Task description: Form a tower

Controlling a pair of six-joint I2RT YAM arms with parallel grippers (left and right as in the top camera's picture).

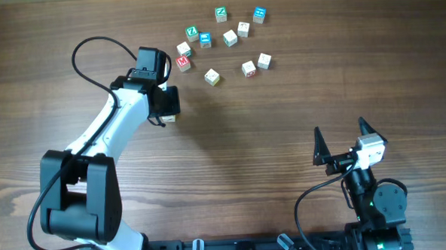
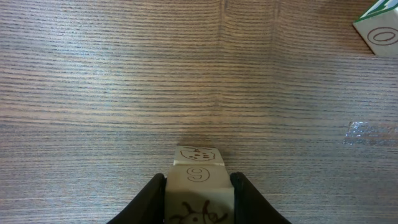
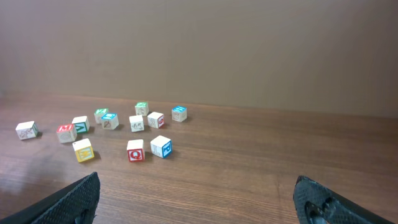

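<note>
Left gripper [image 2: 198, 180] — closed on tower [image 2: 198, 163], held between its fingers [image 2: 149, 202]

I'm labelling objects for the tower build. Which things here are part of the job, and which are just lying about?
In the job:
cube column of stacked pale printed cubes
left gripper, closed on it

Lying about:
loose cubes, scattered on the table, possibly spare stock
right gripper, open, holding nothing

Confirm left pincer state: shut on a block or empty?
Shut on a block: in the left wrist view the left pincer has both fingers pressed against its sides.
</note>
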